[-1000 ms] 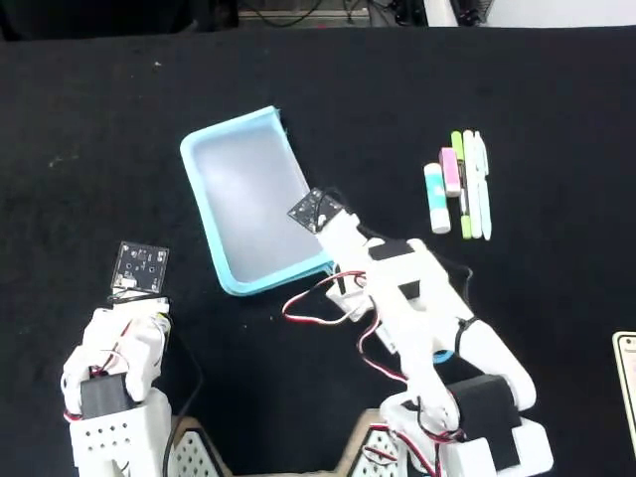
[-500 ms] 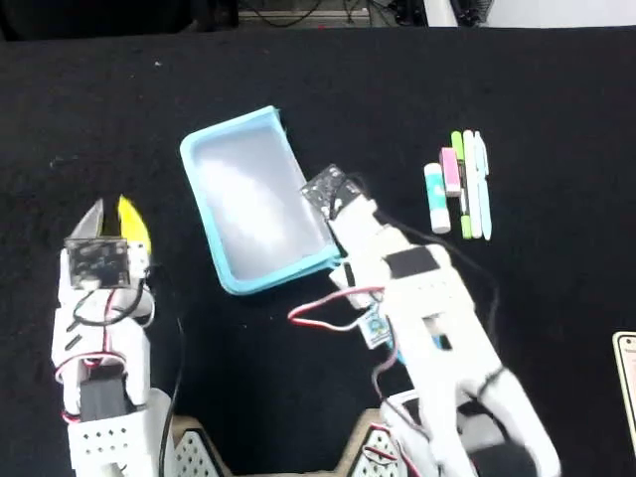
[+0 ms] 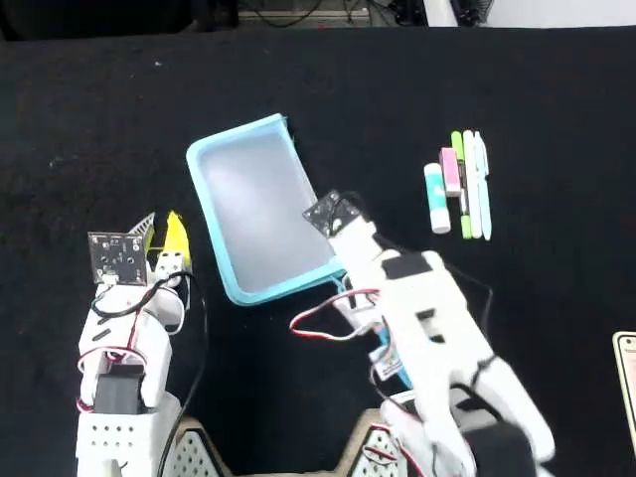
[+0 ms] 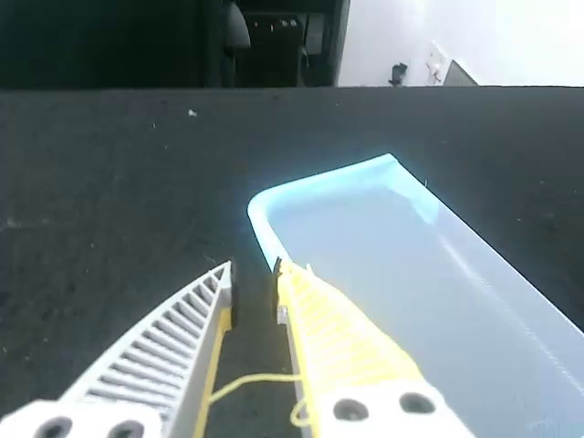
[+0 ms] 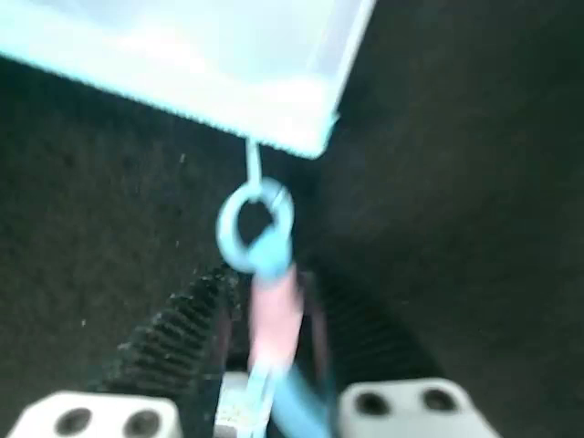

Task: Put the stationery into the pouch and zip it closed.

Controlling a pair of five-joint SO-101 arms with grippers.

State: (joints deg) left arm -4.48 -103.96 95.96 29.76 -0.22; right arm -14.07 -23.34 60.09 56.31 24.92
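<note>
Counter: black cloth surface (image 3: 89,89) carrying everything below.
Left gripper: (image 3: 162,221) near the front-left of the counter, just left of the pouch and not touching it in the high view. Its 2 fingers, 1 white (image 4: 196,315) and 1 yellow (image 4: 319,319), stand slightly apart with nothing between them. Their tips point at the pouch's far-left corner.
Pouch: (image 3: 256,204) left of centre, lying flat and turned at an angle. It has a pale frosted face and a light blue rim. Whether its zip is open I cannot tell.
Zipper pull: (image 5: 274,319) a pink tab on a blue ring, hanging off the pouch's near-right corner.
Right gripper: (image 5: 270,283) at that same corner, its 2 dark fingers slightly open around the pink tab of the zipper pull.
Stationery: on the counter well to the right of the pouch, outside it, laid side by side. From the left come 1 white glue stick (image 3: 435,199), 1 short pink piece (image 3: 450,171), 1 green pen (image 3: 462,189) and 2 pale pens (image 3: 478,189).
Card: a pale card (image 3: 627,383) at the right edge, near the front.
</note>
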